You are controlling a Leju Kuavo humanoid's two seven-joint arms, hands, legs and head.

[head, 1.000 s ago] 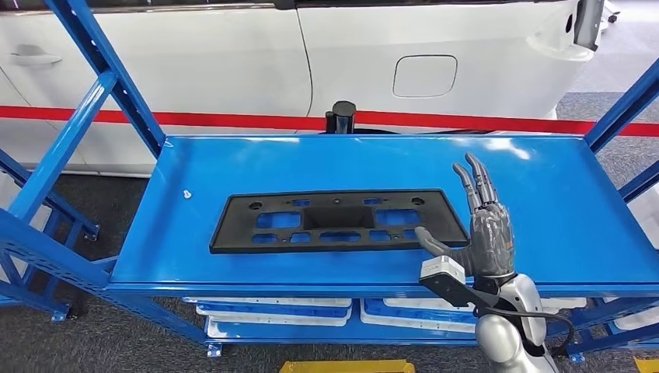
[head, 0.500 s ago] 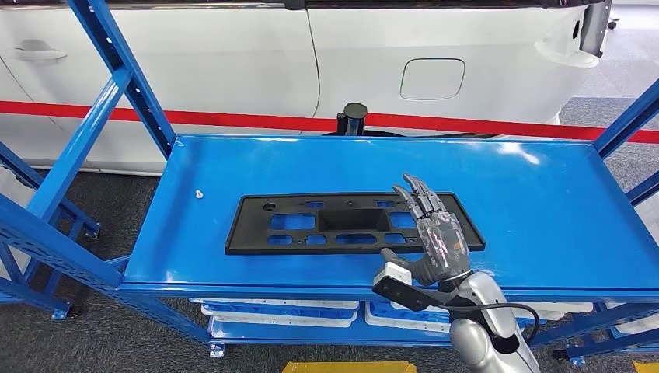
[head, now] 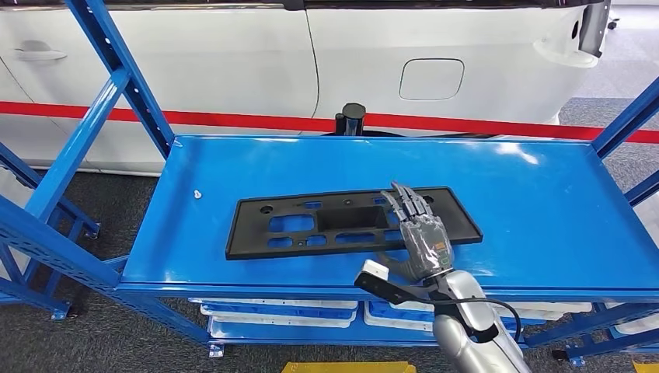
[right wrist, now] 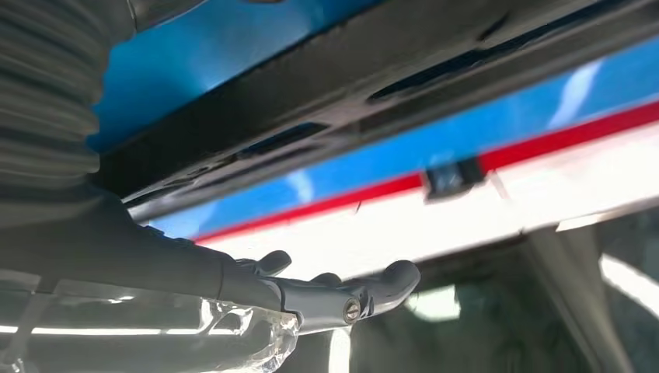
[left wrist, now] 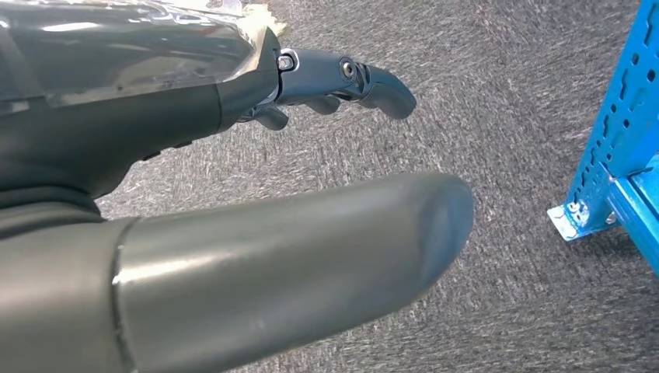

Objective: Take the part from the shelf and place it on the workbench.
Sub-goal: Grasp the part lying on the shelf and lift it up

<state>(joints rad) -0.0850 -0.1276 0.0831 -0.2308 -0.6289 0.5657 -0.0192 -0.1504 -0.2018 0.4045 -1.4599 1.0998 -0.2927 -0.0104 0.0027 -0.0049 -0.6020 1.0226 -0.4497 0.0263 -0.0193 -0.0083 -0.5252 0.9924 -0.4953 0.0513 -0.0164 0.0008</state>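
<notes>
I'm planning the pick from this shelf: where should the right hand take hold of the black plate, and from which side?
Probably the near long edge of the black plate, toward its right end, approached from the shelf's front. The plate lies flat and thin, and the right hand is already at that end.

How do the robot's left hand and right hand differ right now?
The right hand is down at the black part on the blue shelf; the left hand hangs over grey carpet beside the shelf's foot. The right hand's fingers reach across the part; the left hand's reach toward nothing. Neither plainly holds anything.
</notes>
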